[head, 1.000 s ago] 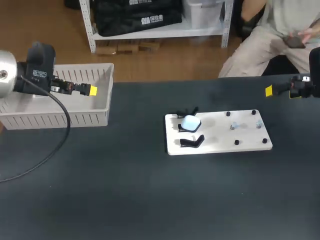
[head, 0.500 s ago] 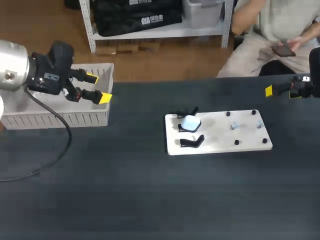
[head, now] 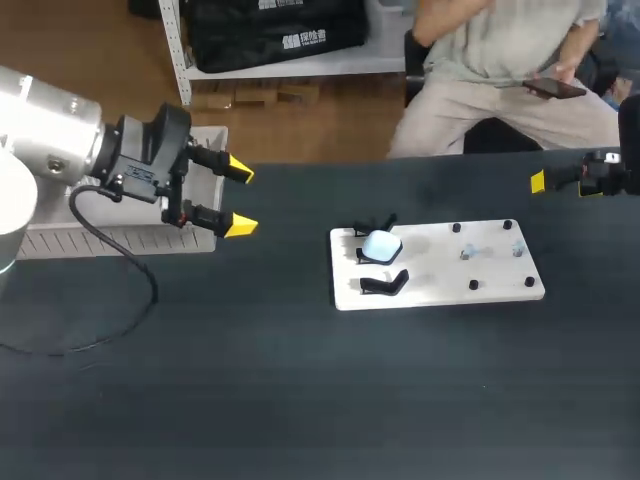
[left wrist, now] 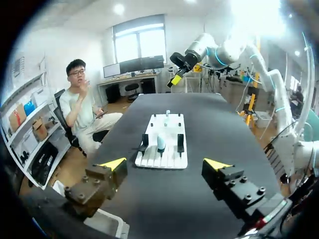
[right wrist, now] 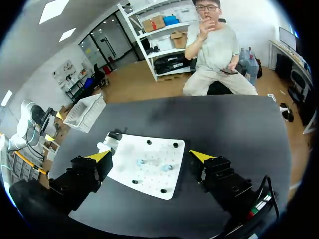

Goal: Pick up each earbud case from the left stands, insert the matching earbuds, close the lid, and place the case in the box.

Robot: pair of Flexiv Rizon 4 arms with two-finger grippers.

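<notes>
The pale earbud case (head: 381, 244) sits between 2 black stands (head: 384, 285) at the white board's (head: 440, 285) left end, with open tabletop (head: 300, 400) all round. My left fingers (head: 238, 226) are spread, empty, just beside the box (head: 150, 240), whose contents I can't see. The right fingers (right wrist: 199, 156) are spread too, near the tabletop's right edge.

Table (head: 300, 400): plain matte black. Board (head: 440, 285): white, with a regular grid of small holes. Pegs (head: 457, 229) and stands (head: 383, 285): black. Earbud case (head: 380, 244): pale bluish white. Box (head: 110, 240): off-white, slatted walls. Left gripper (head: 240, 198) and right gripper (right wrist: 149, 156): black fingers, yellow tips. Left arm (head: 50, 140): silver.
</notes>
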